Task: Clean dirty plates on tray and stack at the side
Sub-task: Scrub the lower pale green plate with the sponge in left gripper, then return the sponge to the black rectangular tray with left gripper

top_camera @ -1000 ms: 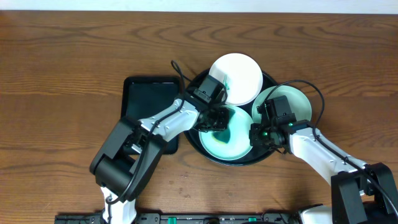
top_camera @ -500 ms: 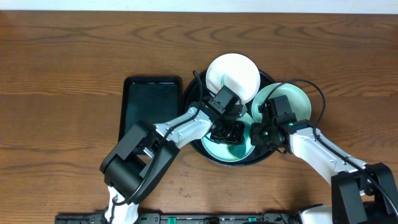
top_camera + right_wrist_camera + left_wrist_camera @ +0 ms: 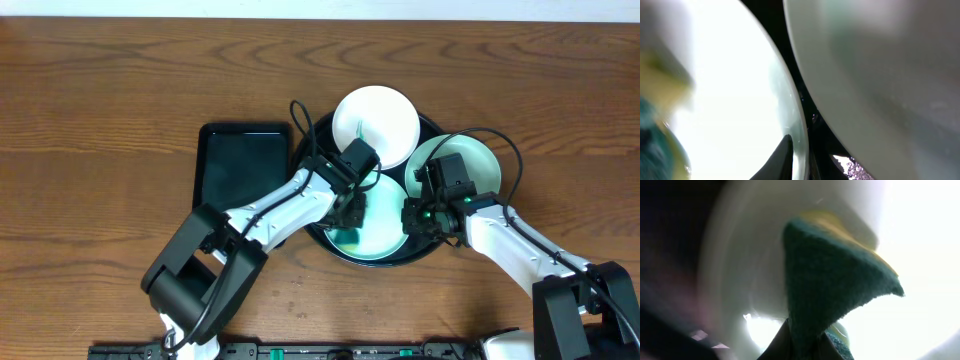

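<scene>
The round black tray [image 3: 432, 238] holds three plates. My left gripper [image 3: 347, 212] is over the nearest plate's left part, shut on a green and yellow sponge [image 3: 830, 280] that presses on the plate's white surface [image 3: 750, 270]. My right gripper [image 3: 410, 218] is shut on this plate's right rim [image 3: 801, 125], one dark finger [image 3: 782, 157] lying on top. A white plate [image 3: 378, 120] with a green streak sits at the tray's far side. A teal-tinted plate [image 3: 478, 165] lies to the right, partly under my right arm.
A smaller rectangular black tray [image 3: 240, 165] lies left of the round tray, partly under my left arm. Brown wood-grain tabletop [image 3: 120, 100] surrounds both. In the right wrist view the neighbouring plate [image 3: 880, 75] stands close beside the gripped rim.
My left gripper swept the sponge rightward across the near plate, then back left. The right gripper has stayed clamped on the rim.
</scene>
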